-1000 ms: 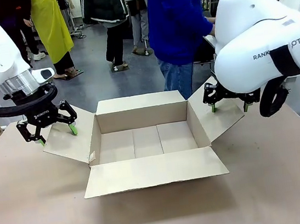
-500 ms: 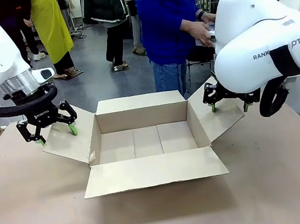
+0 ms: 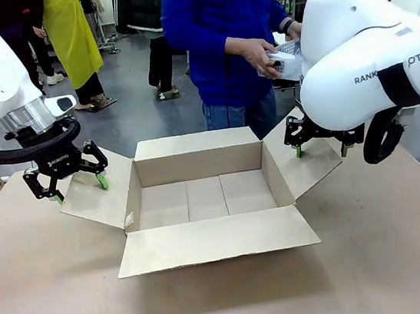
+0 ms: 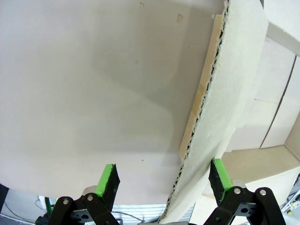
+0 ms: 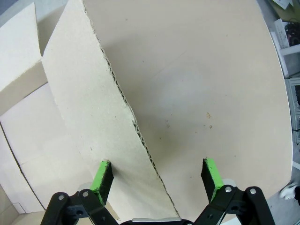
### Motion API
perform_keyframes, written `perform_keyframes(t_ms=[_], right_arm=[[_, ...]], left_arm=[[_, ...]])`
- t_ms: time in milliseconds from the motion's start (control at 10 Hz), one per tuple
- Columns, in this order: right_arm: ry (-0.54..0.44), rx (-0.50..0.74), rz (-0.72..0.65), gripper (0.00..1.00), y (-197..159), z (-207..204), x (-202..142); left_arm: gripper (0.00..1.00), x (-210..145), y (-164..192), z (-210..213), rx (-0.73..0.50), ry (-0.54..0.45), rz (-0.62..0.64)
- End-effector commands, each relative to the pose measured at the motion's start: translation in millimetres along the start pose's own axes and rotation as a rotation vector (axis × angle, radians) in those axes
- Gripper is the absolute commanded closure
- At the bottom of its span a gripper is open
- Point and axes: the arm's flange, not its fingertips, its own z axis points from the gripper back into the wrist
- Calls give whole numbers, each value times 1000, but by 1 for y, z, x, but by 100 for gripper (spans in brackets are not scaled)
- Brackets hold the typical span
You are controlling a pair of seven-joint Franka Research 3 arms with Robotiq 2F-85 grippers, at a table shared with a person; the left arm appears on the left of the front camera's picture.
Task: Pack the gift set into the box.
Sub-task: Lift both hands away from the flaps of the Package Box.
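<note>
ROBOTIQ-marked left gripper [image 3: 81,191] and right gripper [image 3: 322,151] gape wide astride side flaps of the box [image 3: 199,163]; right arm [image 3: 368,66] reads "RANK…OT"; person's hands [image 3: 263,57] hold the gift set [image 3: 285,63]

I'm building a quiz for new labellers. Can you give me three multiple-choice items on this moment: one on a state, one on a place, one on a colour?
1. The box is:
A) taped shut
B) open and empty
C) open and full

2. The gift set is:
A) in the box
B) on the floor
C) in the person's hands

3. The left gripper's pads are:
A) green
B) red
C) blue

Answers:
1 B, since its flaps are spread and only bare cardboard shows inside.
2 C, since the hands hold it up beyond the box's far wall.
3 A, since both pads show bright green in the left wrist view.
</note>
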Motion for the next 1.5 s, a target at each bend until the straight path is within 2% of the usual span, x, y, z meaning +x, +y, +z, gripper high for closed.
perform_keyframes(t_ms=[0, 1400], right_arm=[[-3, -10, -8, 0, 2, 1, 3], [-3, -10, -8, 0, 2, 1, 3]], left_arm=[[0, -1, 1, 3, 13, -8, 12], [0, -1, 1, 3, 13, -8, 12]])
